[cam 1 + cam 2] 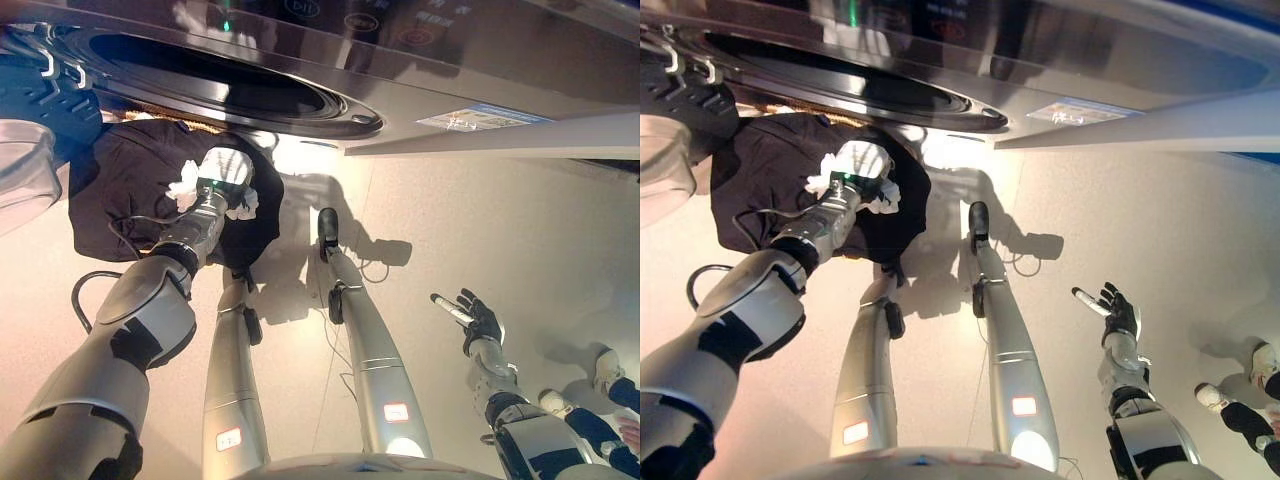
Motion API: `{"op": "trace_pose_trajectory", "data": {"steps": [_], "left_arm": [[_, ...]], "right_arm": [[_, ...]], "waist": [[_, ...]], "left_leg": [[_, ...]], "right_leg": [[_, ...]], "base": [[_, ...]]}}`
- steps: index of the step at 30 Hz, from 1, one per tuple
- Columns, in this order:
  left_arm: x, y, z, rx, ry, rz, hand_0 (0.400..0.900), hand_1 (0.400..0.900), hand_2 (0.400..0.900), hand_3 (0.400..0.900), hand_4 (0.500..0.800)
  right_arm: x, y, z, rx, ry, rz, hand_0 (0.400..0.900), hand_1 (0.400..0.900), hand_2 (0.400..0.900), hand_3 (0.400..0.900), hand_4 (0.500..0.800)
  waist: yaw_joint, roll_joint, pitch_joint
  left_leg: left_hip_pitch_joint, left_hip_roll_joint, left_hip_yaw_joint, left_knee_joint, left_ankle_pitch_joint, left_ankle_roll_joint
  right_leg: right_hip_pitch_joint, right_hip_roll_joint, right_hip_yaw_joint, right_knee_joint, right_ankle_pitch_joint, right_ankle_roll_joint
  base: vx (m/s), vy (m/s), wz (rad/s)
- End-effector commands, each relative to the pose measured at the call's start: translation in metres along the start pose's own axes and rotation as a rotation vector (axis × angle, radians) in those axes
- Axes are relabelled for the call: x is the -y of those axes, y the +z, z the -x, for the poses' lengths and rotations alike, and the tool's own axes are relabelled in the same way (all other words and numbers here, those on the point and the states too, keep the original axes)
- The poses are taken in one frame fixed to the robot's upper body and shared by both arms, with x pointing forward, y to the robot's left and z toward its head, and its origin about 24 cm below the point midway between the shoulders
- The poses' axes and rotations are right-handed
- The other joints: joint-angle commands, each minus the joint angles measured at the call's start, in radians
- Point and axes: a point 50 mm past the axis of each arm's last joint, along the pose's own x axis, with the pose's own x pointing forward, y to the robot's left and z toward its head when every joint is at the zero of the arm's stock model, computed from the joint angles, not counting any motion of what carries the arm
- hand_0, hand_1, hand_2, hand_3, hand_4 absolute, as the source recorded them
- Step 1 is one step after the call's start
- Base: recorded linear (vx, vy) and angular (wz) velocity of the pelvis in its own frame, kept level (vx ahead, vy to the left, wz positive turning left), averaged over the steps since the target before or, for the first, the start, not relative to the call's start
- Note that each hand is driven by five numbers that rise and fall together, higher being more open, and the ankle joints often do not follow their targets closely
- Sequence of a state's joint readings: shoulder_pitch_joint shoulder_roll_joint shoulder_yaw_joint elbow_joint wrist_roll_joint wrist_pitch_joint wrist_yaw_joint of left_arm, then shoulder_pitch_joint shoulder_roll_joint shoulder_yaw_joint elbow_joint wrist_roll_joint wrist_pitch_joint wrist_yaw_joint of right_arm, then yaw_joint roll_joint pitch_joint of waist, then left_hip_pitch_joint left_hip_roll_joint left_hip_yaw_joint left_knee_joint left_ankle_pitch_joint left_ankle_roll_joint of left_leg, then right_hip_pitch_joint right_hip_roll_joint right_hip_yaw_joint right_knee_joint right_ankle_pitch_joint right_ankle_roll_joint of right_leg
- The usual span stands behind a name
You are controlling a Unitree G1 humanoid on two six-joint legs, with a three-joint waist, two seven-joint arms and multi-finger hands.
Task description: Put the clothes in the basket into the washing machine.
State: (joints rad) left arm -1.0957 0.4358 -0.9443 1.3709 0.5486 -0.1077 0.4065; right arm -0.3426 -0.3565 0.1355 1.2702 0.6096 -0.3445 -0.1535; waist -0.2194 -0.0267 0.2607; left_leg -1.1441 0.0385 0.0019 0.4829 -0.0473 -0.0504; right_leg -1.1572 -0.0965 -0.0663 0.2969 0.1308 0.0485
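The washing machine (430, 60) fills the top of the view, and its round drum opening (200, 75) is dark. Below it a pile of black clothes (120, 190) lies in a basket, of which only a strip of woven brown rim (165, 112) shows. My left hand (222, 178) is down on the black pile, fingers curled round a white cloth (186, 184) that sticks out on both sides of it. It also shows in the right eye view (858, 165). My right hand (477, 320) is open with fingers spread, low over the floor at the right, holding nothing.
The machine's clear glass door (22, 165) stands open at the left edge. A person's shoes (606, 368) show at the lower right on the pale floor (520, 220).
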Motion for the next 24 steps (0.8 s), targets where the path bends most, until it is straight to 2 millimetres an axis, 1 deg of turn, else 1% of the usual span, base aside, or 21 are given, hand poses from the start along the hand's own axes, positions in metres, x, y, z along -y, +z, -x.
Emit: {"op": "trace_pose_trajectory", "data": {"steps": [1, 6, 10, 11, 12, 14, 15, 17, 18, 19, 22, 23, 24], "left_arm": [[0.01, -0.003, 0.005, -0.047, 0.001, 0.051, 0.4, 0.4, 0.4, 0.4, 0.5], [0.014, -0.004, 0.007, -0.052, -0.001, 0.072, 0.4, 0.4, 0.4, 0.4, 0.5], [0.016, -0.003, 0.008, -0.062, 0.009, 0.109, 0.4, 0.4, 0.4, 0.4, 0.5], [0.015, -0.004, 0.008, -0.097, 0.025, 0.194, 0.4, 0.4, 0.4, 0.4, 0.5], [0.015, -0.004, 0.008, -0.097, 0.025, 0.194, 0.4, 0.4, 0.4, 0.4, 0.5], [0.011, -0.004, 0.007, -0.133, 0.078, 0.312, 0.4, 0.4, 0.4, 0.4, 0.5], [0.011, -0.004, 0.007, -0.133, 0.079, 0.312, 0.4, 0.4, 0.4, 0.4, 0.5], [0.011, -0.007, 0.008, -0.168, 0.095, 0.403, 0.4, 0.4, 0.4, 0.4, 0.5], [0.013, -0.009, 0.009, -0.21, 0.115, 0.518, 0.4, 0.4, 0.4, 0.4, 0.5], [0.013, -0.009, 0.009, -0.21, 0.115, 0.518, 0.4, 0.4, 0.4, 0.4, 0.5], [0.016, -0.009, 0.011, -0.28, 0.148, 0.758, 0.4, 0.4, 0.4, 0.4, 0.5], [0.017, -0.01, 0.012, -0.313, 0.169, 0.863, 0.4, 0.4, 0.4, 0.4, 0.5], [0.017, -0.011, 0.013, -0.389, 0.221, 1.14, 0.4, 0.4, 0.4, 0.4, 0.5]], "right_arm": [[0.027, -0.007, 0.003, -0.007, -0.107, 0.044, 0.9, 0.9, 0.9, 0.9, 0.8], [0.028, -0.008, 0.004, -0.004, -0.104, 0.055, 0.9, 0.9, 0.9, 0.9, 0.8], [0.027, -0.009, 0.004, -0.005, -0.089, 0.064, 0.9, 0.9, 0.9, 0.9, 0.8], [0.025, -0.01, 0.005, -0.007, -0.081, 0.064, 0.9, 0.9, 0.9, 0.9, 0.8], [0.025, -0.01, 0.005, -0.007, -0.081, 0.064, 0.9, 0.9, 0.9, 0.9, 0.8], [0.023, -0.012, 0.006, -0.009, -0.069, 0.067, 0.9, 0.9, 0.9, 0.9, 0.8], [0.023, -0.012, 0.006, -0.009, -0.069, 0.067, 0.9, 0.9, 0.9, 0.9, 0.8], [0.023, -0.016, 0.007, -0.018, -0.062, 0.07, 0.9, 0.9, 0.9, 0.9, 0.8], [0.024, -0.019, 0.009, -0.027, -0.063, 0.067, 0.9, 0.9, 0.9, 0.9, 0.8], [0.024, -0.019, 0.009, -0.027, -0.063, 0.067, 0.9, 0.9, 0.9, 0.9, 0.8], [0.023, -0.024, 0.011, -0.041, -0.063, 0.057, 0.9, 0.9, 0.9, 0.9, 0.8], [0.022, -0.025, 0.012, -0.045, -0.061, 0.054, 0.9, 0.9, 0.9, 0.9, 0.8], [0.018, -0.024, 0.011, -0.047, -0.06, 0.036, 0.9, 0.9, 0.9, 0.9, 0.8]], "waist": [[-0.01, 0.027, -0.014], [-0.012, 0.03, -0.028], [-0.01, 0.032, -0.031], [-0.015, 0.029, -0.027], [-0.016, 0.028, -0.025], [-0.008, 0.03, -0.019], [-0.008, 0.029, -0.016], [-0.003, 0.027, -0.013], [0.001, 0.03, -0.014], [0.001, 0.03, -0.012], [0.009, 0.033, -0.009], [0.012, 0.034, -0.009], [0.02, 0.033, -0.009]], "left_leg": [[0.015, -0.039, -0.005, -0.038, -0.042, 0.043], [0.033, -0.039, -0.003, -0.051, -0.039, 0.044], [0.099, -0.032, -0.001, -0.11, -0.022, 0.036], [0.136, -0.04, 0.012, -0.154, 0.029, 0.036], [0.139, -0.04, 0.012, -0.156, 0.029, 0.036], [0.23, -0.047, 0.016, -0.213, 0.051, 0.028], [0.234, -0.047, 0.017, -0.215, 0.051, 0.028], [0.296, -0.053, 0.019, -0.256, 0.066, 0.023], [0.35, -0.057, 0.022, -0.291, 0.08, 0.018], [0.353, -0.057, 0.022, -0.292, 0.081, 0.018], [0.427, -0.064, 0.021, -0.336, 0.101, 0.013], [0.45, -0.064, 0.021, -0.349, 0.107, 0.012], [0.49, -0.065, 0.022, -0.373, 0.115, 0.009]], "right_leg": [[0.043, 0.03, -0.041, 0.023, -0.057, 0.041], [0.059, 0.032, -0.037, 0.009, -0.05, 0.042], [0.122, 0.025, -0.035, -0.038, -0.035, 0.046], [0.157, 0.015, -0.039, -0.078, 0.002, 0.041], [0.16, 0.014, -0.038, -0.079, 0.002, 0.041], [0.246, 0.019, -0.033, -0.124, 0.014, 0.042], [0.249, 0.019, -0.033, -0.125, 0.015, 0.042], [0.313, 0.023, -0.031, -0.159, 0.022, 0.045], [0.364, 0.024, -0.031, -0.184, 0.027, 0.047], [0.366, 0.024, -0.03, -0.184, 0.028, 0.047], [0.438, 0.029, -0.032, -0.217, 0.035, 0.05], [0.459, 0.031, -0.032, -0.228, 0.036, 0.05], [0.498, 0.033, -0.033, -0.244, 0.037, 0.05]], "base": [[0.01, 0.014, -0.05], [0.01, 0.014, -0.04], [0.01, 0.001, -0.04], [-0.07, -0.001, 0.06], [-0.06, -0.01, 0.05], [0.03, -0.016, -0.05], [0.03, -0.023, -0.04], [0.03, -0.044, 0.0], [0.04, -0.039, 0.01], [0.04, -0.038, 0.02], [0.03, -0.039, 0.02], [0.04, -0.055, 0.01], [0.03, -0.051, 0.02]]}}
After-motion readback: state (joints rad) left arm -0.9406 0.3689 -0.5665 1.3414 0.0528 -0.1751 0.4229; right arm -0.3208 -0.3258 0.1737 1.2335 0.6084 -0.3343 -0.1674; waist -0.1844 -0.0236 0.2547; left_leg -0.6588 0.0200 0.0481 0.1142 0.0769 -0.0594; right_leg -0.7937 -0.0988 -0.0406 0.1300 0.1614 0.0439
